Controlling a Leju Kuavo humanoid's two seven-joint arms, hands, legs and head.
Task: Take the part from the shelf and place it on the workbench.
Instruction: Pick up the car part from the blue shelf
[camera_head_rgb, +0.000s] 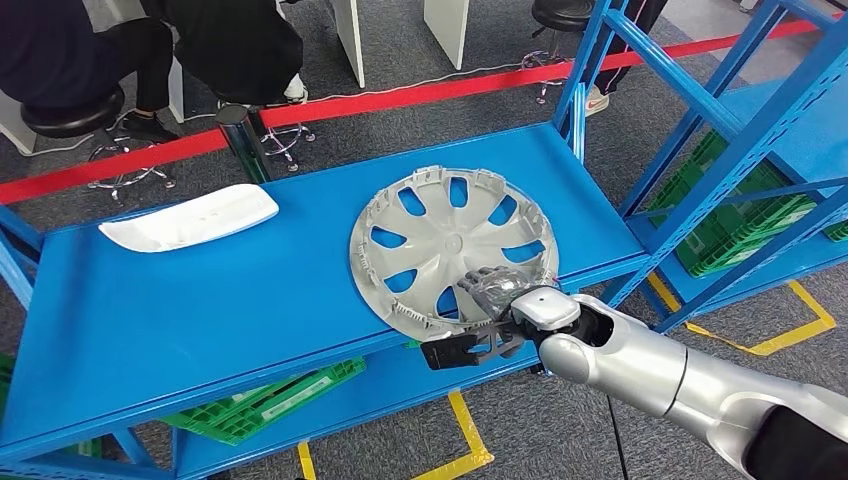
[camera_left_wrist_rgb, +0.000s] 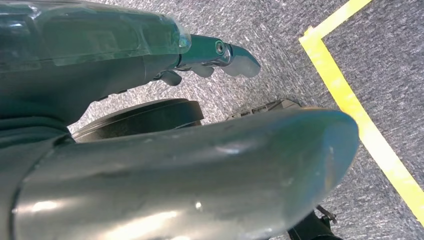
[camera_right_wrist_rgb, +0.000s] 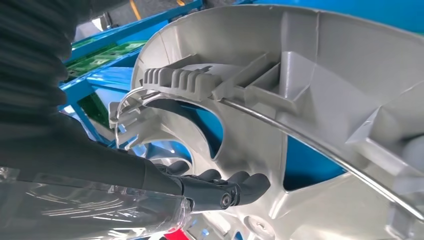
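Right hand (camera_head_rgb: 497, 300), at the end of the silver right arm (camera_head_rgb: 650, 375), grips the near rim of the grey hubcap (camera_head_rgb: 450, 235): dark fingers lie over the top of the rim and the thumb (camera_head_rgb: 452, 352) sits below the shelf's front edge. Right wrist view: the fingers (camera_right_wrist_rgb: 235, 186) curl against the ribbed inner face of the hubcap (camera_right_wrist_rgb: 310, 100), beside a spoke opening, with a thin wire ring running along the clips of the rim.

Hubcap: lies flat, inner side up, on the upper blue shelf (camera_head_rgb: 250, 300), toward its right half; its near edge overhangs the front lip where the hand holds it.

White curved part (camera_head_rgb: 190, 218): rests on the left part of the same shelf, well apart from the hubcap.

Left hand (camera_left_wrist_rgb: 220, 57): hangs over grey carpet beside a yellow floor line (camera_left_wrist_rgb: 360, 115); the fingers are slightly curled and hold nothing.

Surroundings: green crates (camera_head_rgb: 265, 400) sit on the lower shelf level, and further green crates (camera_head_rgb: 740, 215) in the blue rack to the right. Behind the shelf a red barrier tape (camera_head_rgb: 400, 92) crosses the floor; beyond it, a seated person in dark clothes (camera_head_rgb: 230, 45) and black stools (camera_head_rgb: 75, 115).
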